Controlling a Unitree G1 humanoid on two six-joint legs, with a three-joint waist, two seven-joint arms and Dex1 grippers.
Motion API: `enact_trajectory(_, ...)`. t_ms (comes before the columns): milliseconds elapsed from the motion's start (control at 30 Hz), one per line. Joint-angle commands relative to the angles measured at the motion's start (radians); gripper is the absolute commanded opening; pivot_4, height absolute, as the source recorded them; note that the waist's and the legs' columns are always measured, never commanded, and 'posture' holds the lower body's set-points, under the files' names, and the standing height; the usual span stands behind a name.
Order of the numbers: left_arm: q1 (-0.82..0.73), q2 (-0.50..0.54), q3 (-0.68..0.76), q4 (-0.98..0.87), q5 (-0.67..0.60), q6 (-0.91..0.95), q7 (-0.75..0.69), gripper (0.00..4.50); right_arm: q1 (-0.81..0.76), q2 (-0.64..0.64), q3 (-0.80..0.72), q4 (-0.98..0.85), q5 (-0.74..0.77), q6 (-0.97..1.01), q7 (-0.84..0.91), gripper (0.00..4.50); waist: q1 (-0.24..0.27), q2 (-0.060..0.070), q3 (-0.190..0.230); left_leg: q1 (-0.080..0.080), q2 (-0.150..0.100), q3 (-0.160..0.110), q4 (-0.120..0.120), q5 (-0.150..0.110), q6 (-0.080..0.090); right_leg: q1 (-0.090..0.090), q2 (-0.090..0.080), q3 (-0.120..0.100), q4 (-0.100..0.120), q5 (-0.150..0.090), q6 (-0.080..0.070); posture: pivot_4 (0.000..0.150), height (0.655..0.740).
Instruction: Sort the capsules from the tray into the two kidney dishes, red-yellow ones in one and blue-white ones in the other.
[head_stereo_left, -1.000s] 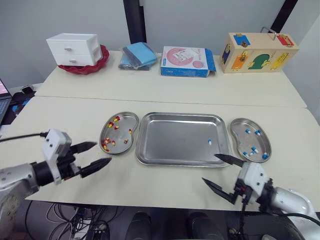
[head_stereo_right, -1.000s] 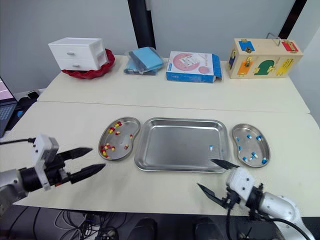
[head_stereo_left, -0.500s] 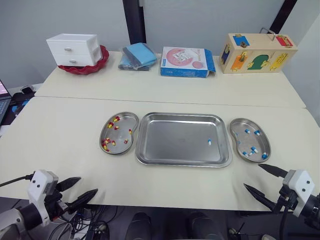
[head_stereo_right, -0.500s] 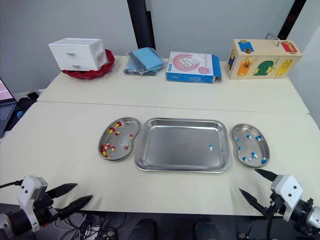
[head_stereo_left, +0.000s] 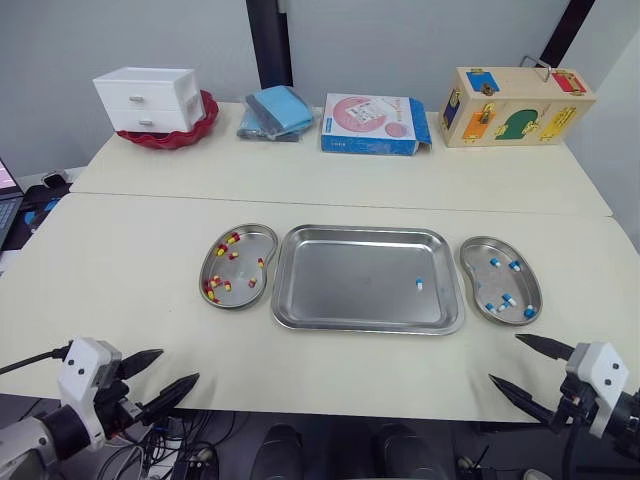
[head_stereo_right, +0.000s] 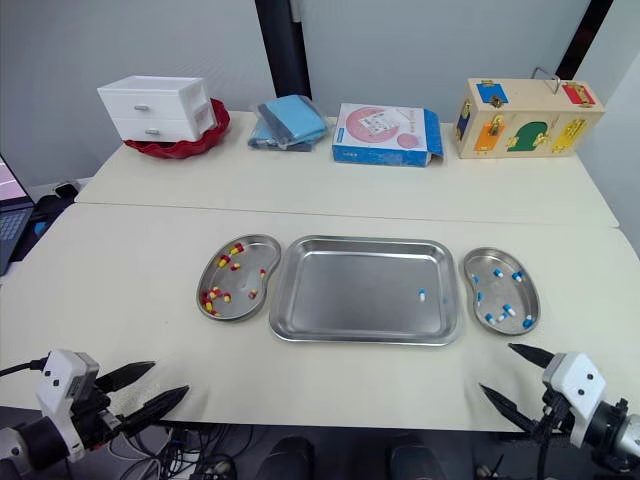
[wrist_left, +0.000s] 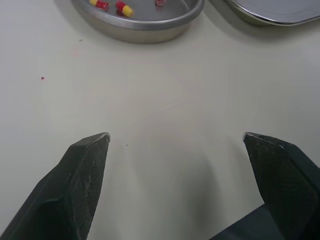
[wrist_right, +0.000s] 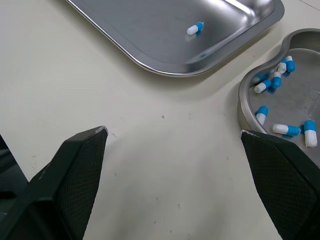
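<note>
Black fingers of the left gripper (head_stereo_left: 178, 366) are spread wide with nothing held between them, over the near left edge of the table (head_stereo_left: 120, 260). The right gripper (head_stereo_left: 505, 358) is opened wide too, and nothing is held in it. It is seen at the near right edge, just on the near side of the right kidney dish (head_stereo_left: 520, 283). Several blue-white capsules (head_stereo_left: 505, 299) are kept in that dish. One lone capsule (head_stereo_left: 419, 284), blue and white, is seen in the tray (head_stereo_left: 340, 285), toward its right side. The tray is set between the two dishes. Red-yellow capsules (head_stereo_left: 222, 250) are gathered in the left kidney dish (head_stereo_left: 240, 268). A white drawer box (head_stereo_left: 145, 98) and a wooden toy box (head_stereo_left: 515, 105) are placed at the far side.
</note>
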Motion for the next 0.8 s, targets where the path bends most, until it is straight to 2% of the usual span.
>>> enact_trajectory(33, -0.012, 0.035, -0.041, -0.047, 0.0, -0.05, -0.074, 4.43, 0.02, -0.006, -0.033, -0.042, 0.008, 0.001, 0.001, 4.5, 0.0, 0.0, 0.0, 0.0, 0.0, 0.0, 0.0, 0.0, 0.0, 0.0, 0.0, 0.0, 0.0, 0.0, 0.0, 0.15, 0.74)
enact_trajectory(267, -0.186, 0.052, -0.269, -0.127, -0.007, -0.097, -0.155, 4.43, 0.105, 0.009, -0.036, -0.184, 0.035, 0.049, -0.002, 4.5, 0.002, 0.002, 0.0, 0.0, 0.0, 0.0, 0.0, 0.0, 0.0, 0.001, 0.0, 0.0, -0.001, 0.0, 0.0, 0.15, 0.74)
enact_trajectory(500, -0.271, -0.049, -0.366, -0.056, -0.022, -0.246, -0.197, 4.43, 0.137, 0.042, 0.037, -0.332, 0.013, 0.118, -0.069, 4.5, -0.003, 0.003, -0.001, 0.0, 0.0, 0.0, 0.0, 0.0, 0.0, 0.001, 0.0, 0.0, -0.002, 0.0, 0.0, 0.15, 0.74)
enact_trajectory(600, -0.288, -0.094, -0.373, -0.015, -0.024, -0.32, -0.216, 4.43, 0.098, 0.068, 0.111, -0.397, -0.018, 0.161, -0.149, 4.5, -0.001, 0.003, -0.001, 0.0, 0.0, 0.0, 0.0, 0.0, 0.0, 0.001, 0.0, 0.0, -0.001, 0.0, 0.0, 0.15, 0.74)
enact_trajectory(800, -0.296, -0.091, -0.397, 0.045, 0.011, -0.393, -0.253, 4.43, -0.093, 0.103, 0.282, -0.46, -0.057, 0.392, -0.34, 4.5, 0.0, 0.002, -0.001, 0.0, 0.0, 0.0, 0.0, 0.0, 0.0, 0.001, 0.0, 0.0, -0.001, 0.0, 0.0, 0.15, 0.74)
